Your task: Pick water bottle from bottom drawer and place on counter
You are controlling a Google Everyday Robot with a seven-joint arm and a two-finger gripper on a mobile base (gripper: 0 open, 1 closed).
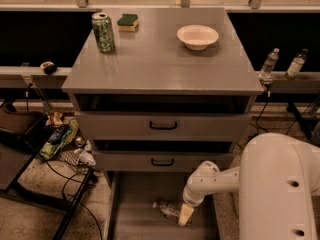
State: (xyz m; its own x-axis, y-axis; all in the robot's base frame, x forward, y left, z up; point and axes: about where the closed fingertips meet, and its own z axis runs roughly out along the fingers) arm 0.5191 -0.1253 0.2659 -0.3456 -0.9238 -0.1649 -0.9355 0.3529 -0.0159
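Observation:
The water bottle (167, 209) lies on its side on the floor of the open bottom drawer (135, 204), near the drawer's middle right. My gripper (185, 215) is down in the drawer at the bottle's right end, reaching in from the white arm (215, 179) at lower right. The counter (160, 59) is the broad grey cabinet top above the drawers.
On the counter stand a green soda can (103, 32), a green-yellow sponge (128, 22) and a white bowl (197, 36). Two slim clear bottles (269, 63) stand on a ledge at right. Two closed drawer fronts (162, 126) sit above. Cables and clutter (60, 141) lie on the floor at left.

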